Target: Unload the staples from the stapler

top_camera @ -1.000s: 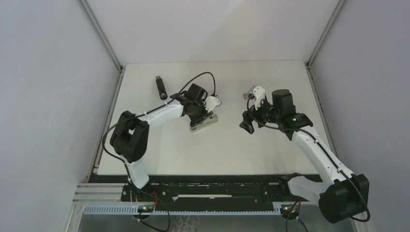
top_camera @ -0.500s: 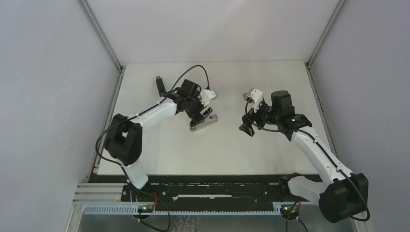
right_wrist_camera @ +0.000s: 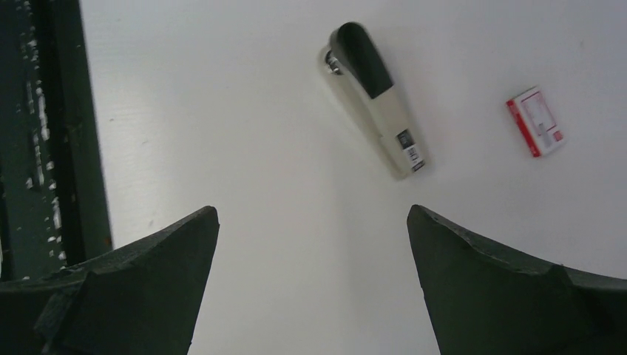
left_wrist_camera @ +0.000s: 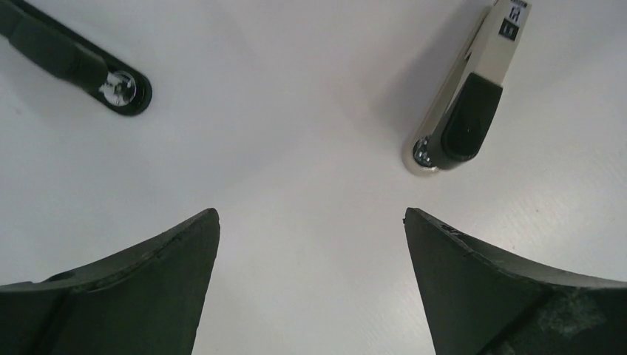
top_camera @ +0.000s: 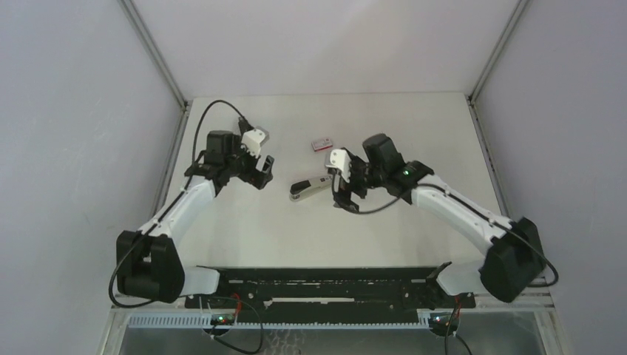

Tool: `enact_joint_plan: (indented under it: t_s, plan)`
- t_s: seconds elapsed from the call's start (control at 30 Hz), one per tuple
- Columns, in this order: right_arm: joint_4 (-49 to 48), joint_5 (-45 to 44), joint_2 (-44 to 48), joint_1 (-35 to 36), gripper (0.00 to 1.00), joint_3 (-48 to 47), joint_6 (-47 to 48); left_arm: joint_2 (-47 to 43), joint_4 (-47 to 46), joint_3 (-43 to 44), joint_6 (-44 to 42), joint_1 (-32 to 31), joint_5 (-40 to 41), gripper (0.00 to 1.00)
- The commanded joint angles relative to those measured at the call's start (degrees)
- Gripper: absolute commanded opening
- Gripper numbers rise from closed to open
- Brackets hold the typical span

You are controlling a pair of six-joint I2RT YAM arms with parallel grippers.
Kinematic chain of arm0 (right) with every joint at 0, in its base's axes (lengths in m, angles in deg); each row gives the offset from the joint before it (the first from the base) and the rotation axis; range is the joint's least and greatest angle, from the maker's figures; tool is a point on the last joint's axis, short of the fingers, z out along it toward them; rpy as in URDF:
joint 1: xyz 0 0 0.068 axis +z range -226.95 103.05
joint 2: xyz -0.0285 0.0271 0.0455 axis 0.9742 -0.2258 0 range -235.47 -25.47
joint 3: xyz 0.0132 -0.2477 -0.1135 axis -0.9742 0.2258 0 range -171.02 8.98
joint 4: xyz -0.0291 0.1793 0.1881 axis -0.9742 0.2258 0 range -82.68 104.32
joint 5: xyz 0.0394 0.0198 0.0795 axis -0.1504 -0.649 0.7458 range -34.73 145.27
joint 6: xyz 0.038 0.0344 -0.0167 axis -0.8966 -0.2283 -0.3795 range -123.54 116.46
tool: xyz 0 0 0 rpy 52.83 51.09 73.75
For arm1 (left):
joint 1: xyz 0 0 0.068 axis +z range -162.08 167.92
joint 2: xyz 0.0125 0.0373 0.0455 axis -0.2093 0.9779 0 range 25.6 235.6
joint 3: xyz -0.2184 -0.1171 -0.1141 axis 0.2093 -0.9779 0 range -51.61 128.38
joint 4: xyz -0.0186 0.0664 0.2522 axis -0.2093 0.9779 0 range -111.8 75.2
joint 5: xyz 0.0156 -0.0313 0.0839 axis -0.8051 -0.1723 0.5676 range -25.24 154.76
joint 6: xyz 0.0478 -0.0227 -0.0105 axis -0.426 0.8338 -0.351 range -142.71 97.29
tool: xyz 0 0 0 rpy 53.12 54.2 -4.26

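Note:
The cream stapler point(top_camera: 310, 188) with a black rear end lies flat on the white table between the two arms, touched by neither gripper. It also shows as the stapler point(left_wrist_camera: 466, 111) and the stapler point(right_wrist_camera: 373, 96) in the wrist views. My left gripper point(top_camera: 259, 170) stands open to its left, with only bare table between the left gripper point(left_wrist_camera: 310, 214) fingers. My right gripper point(top_camera: 341, 191) is open just right of the stapler's front, and the right gripper point(right_wrist_camera: 312, 211) holds nothing. The staples box is in view.
A small red-and-white box point(top_camera: 321, 143) lies behind the stapler, the same box point(right_wrist_camera: 536, 122) in the right wrist view. A long black tool point(left_wrist_camera: 74, 66) with a metal rivet lies at the back left. The dark rail point(right_wrist_camera: 52, 133) marks the table's near edge.
My left gripper has opened, let go of the stapler and pulled back to the left. My right arm has swung left, close to the stapler. The red-and-white box is now uncovered.

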Motion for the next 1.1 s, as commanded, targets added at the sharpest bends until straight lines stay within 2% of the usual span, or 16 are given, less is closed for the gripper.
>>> enact_joint_plan:
  t_s: [0.0, 0.1, 0.23, 0.53, 0.77, 1.07]
  plan:
    - [0.9, 1.7, -10.2, -0.1, 1.00, -14.4, 2.6, -7.0, -7.9, -8.3, 1.1, 3.5, -3.5, 1.00]
    - [5.2, 3.9, -17.9, 0.1, 1.00, -24.3, 4.8, -10.4, -11.4, -12.4, -0.6, 6.1, -4.1, 1.00]
    - [9.6, 6.7, -25.4, 0.6, 1.00, -32.8, 7.9, -13.1, -13.2, -15.4, -1.5, 8.8, -6.5, 1.00]
    - [24.3, 7.7, -41.0, 2.8, 0.98, -51.4, 11.7, -15.6, -13.0, -19.1, -7.0, 9.4, -10.6, 1.00]
    - [24.9, 4.8, -43.4, 4.8, 0.97, -50.4, 15.0, -16.8, -13.4, -20.9, -8.9, 9.5, -12.9, 1.00]
    - [19.2, 6.1, -47.1, 5.0, 0.95, -50.4, 10.9, -17.5, -11.8, -22.6, -13.8, 10.9, -17.6, 1.00]
